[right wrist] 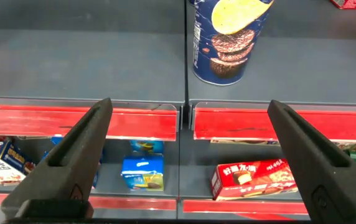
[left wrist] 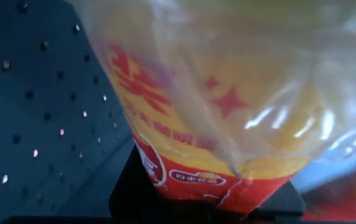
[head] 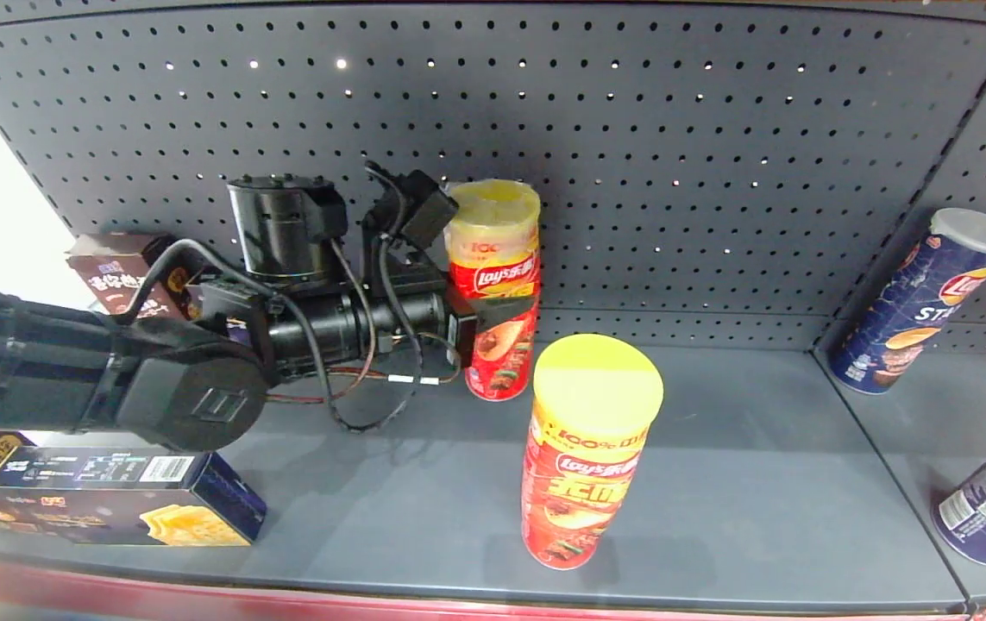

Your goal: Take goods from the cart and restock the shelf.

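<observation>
Nearest the front edge of the grey shelf (head: 760,483), a red chip can with a yellow lid (head: 592,448) stands upright. Behind it and slightly to the left, the left gripper (head: 501,321) is clamped around the middle of a second red chip can (head: 493,250), held upright close to the pegboard back wall (head: 631,129), its base at or just above the shelf. The placing step looks nearly done; next, the jaws should part and the arm draw back without knocking either can. The right gripper (right wrist: 190,106) hangs wide apart, holding nothing
</observation>
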Controlling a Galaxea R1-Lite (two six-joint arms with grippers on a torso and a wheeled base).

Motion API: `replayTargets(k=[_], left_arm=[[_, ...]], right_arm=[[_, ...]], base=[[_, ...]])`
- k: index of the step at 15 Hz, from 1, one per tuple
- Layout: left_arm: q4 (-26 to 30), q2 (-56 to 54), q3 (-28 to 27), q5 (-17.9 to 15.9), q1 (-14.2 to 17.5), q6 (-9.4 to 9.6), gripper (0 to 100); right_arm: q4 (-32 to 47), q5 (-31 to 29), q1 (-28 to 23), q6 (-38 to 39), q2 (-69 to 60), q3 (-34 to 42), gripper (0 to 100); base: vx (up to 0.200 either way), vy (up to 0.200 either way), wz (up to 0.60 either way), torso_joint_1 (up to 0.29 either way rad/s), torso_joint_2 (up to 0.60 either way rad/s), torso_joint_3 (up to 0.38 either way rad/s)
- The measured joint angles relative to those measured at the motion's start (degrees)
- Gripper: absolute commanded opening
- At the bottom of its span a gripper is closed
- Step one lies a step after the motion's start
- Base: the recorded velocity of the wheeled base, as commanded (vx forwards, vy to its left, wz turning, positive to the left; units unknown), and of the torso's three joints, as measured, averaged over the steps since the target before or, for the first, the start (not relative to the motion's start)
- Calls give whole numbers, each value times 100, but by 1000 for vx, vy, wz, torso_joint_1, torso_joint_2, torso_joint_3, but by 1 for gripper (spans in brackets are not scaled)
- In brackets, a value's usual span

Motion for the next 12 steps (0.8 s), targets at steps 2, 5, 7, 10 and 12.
replayTargets(k=[2,5,7,10,12], left_arm=[[11,277,-262,-11,-49,0,0],[9,621,-555,-5,-88,13,0],[-33,808,-708,-2,-93,17,0],[-57,1001,-775,-2,-101,50,100],[-13,1051,-764,11,-99,44,100]], right_arm=[[0,0,0,2,0,0,100],[0,2,0,0,0,0,100],[0,2,0,0,0,0,100],[0,2,0,0,0,0,100],[0,2,0,2,1,0,100]], base=[[0,0,0,0,0,0],[0,0,0,0,0,0],[0,0,0,0,0,0],[0,0,0,0,0,0],[0,0,0,0,0,0]])
